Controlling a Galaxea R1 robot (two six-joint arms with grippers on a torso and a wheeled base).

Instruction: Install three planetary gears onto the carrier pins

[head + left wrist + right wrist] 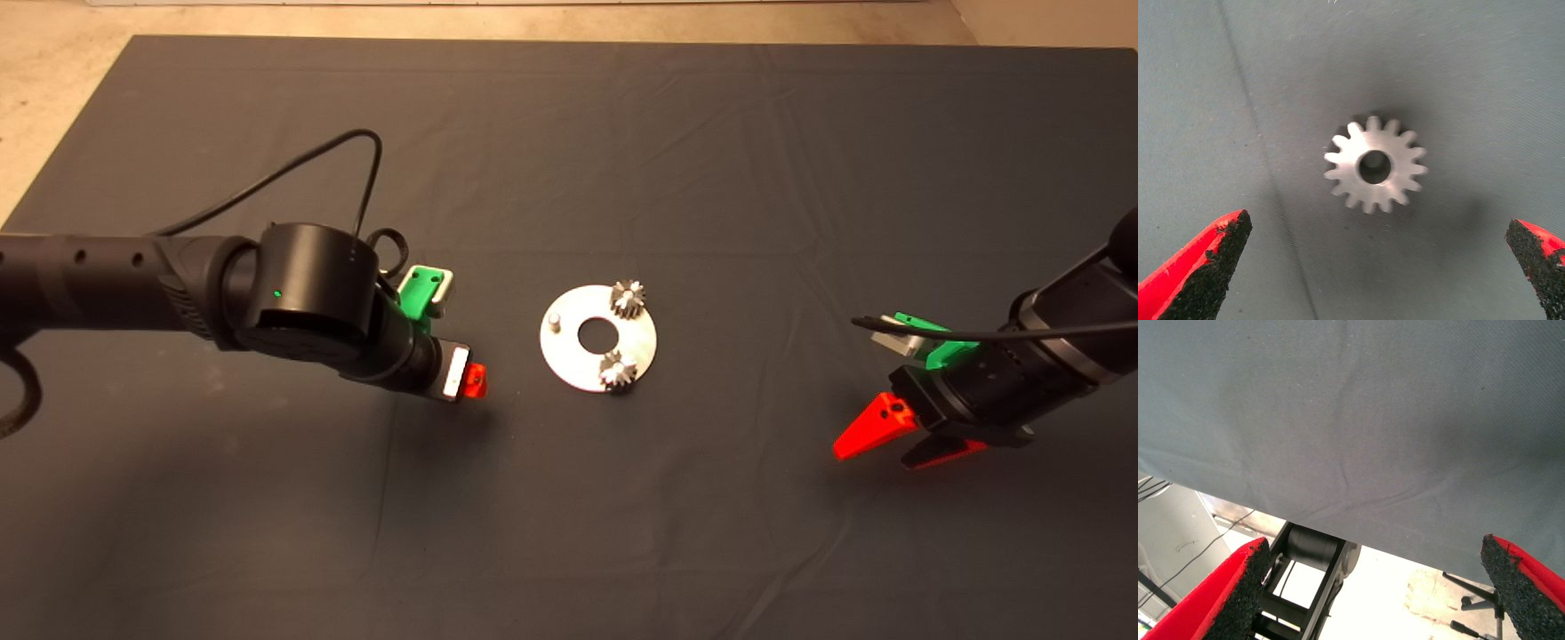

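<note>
1. The carrier disc point(597, 337) lies flat just right of centre in the head view, on the dark mat point(622, 533). Of its 3 carrier pins, 2 already carry planetary gears: 1 gear point(628, 300) at the disc's upper right rim, 1 gear point(616, 371) at its lower right rim.
2. The 3rd pin point(553, 320) stands bare at the disc's left edge.
3. The 3rd planetary gear point(1375, 165) lies flat on the mat at the centre of the left wrist view, its centre hole facing up. The head view does not show it; the left arm covers that spot.
4. The step in hand appears to be picking up this last gear. The left gripper point(1378, 267), left of the disc in the head view, hovers over it with its fingers spread wide on either side and touching nothing.
5. The next move probably calls for lowering, closing on the gear's toothed rim, then lining the hole up over the bare pin.
6. The right gripper point(898, 440) waits at the right edge of the head view, fingers apart and empty.
7. Count: 3 gears, 3 pins, 1 disc, 2 grippers.
</note>
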